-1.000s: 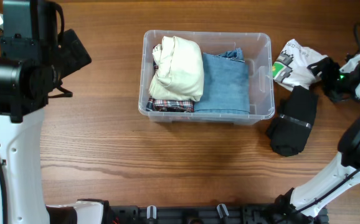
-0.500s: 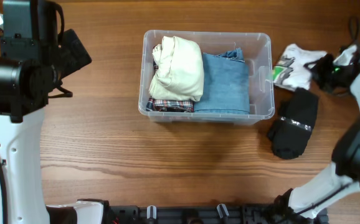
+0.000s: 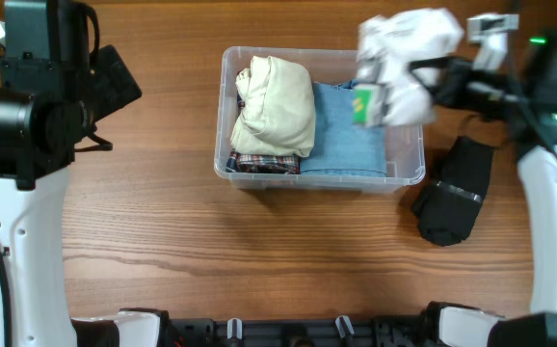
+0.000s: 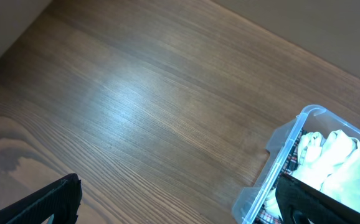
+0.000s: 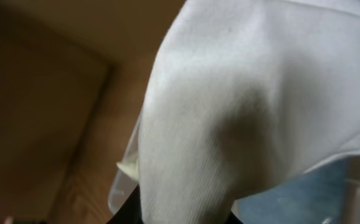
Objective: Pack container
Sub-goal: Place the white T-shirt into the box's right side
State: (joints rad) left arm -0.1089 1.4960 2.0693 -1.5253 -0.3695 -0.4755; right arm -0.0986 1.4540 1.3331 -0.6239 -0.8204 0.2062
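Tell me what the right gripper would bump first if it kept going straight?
Probably the cream garment in the container; the right gripper, holding a white garment, points across it, but height is unclear.

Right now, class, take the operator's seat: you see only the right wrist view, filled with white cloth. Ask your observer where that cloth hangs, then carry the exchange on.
Observer: The white shirt hangs from the right gripper above the right end of the bin, over folded jeans.
Operator: What fills the other end?
Observer: A cream garment lies on a plaid cloth.
Operator: Is anything left outside?
Observer: A black garment lies on the table, right of the bin.
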